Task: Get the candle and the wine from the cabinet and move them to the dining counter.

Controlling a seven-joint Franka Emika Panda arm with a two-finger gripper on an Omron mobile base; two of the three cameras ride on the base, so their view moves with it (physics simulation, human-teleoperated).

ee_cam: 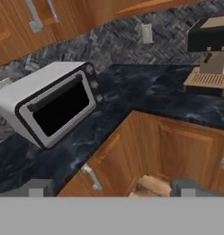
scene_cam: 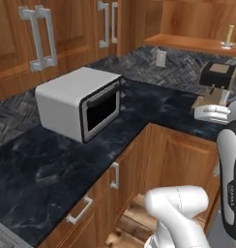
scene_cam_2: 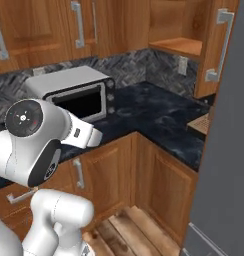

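Observation:
The cabinet (scene_cam: 187,42) hangs at the back right with its wooden shelf exposed. In the right base view its shelf (scene_cam_2: 180,46) shows beside an open door (scene_cam_2: 214,55) with a grey bar handle. A small pale upright object (scene_cam: 229,36), possibly the candle, stands at the shelf's right end. The wine and the dining counter are out of view. My gripper (ee_cam: 114,190) is open and holds nothing. Its two fingertips (ee_cam: 36,187) stand far apart, above the corner base cabinets and well below the shelf.
A white microwave (scene_cam: 79,101) sits on the dark marble worktop (scene_cam: 37,169). A coffee machine (scene_cam: 216,80) stands under the shelf. Closed wall cabinets (scene_cam: 23,34) line the left wall. A grey fridge side (scene_cam_2: 229,150) rises close on the right.

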